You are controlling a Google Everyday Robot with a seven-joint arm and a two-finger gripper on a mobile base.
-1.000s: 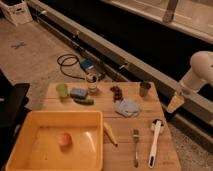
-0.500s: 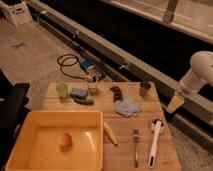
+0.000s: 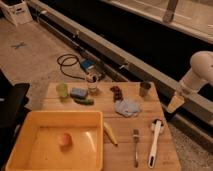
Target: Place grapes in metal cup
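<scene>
A small bunch of dark reddish-purple grapes [image 3: 117,92] lies on a pale wooden table [image 3: 122,152], towards its far edge and a little right of centre. To their right, near but not touching, stands the metal cup [image 3: 144,89], a small dull grey cylinder, upright, close to the table's far right corner. Just in front of the grapes lies a crumpled blue-grey cloth [image 3: 127,107]. To the left of the grapes stands a clear glass jar [image 3: 92,83]. Further left are a blue sponge [image 3: 78,92] and a pale green plastic cup [image 3: 62,90], with a green cucumber [image 3: 84,101] lying just in front of the sponge. The near left part of the table is filled by a large yellow plastic tub [image 3: 20,145] with one small orange-pink object [image 3: 64,140] on its floor. Beside the tub's right wall lies a banana [image 3: 109,133], then a fork [image 3: 135,147], then a white long-handled brush [image 3: 155,140] near the right edge. The robot's white arm [image 3: 200,72] enters from the right, and its tan gripper [image 3: 175,104] hangs off the table's right side, beyond the cup and well apart from the grapes, holding nothing; whether it is open or closed cannot be told. A dark coiled cable [image 3: 67,65] lies on the floor behind the table.
</scene>
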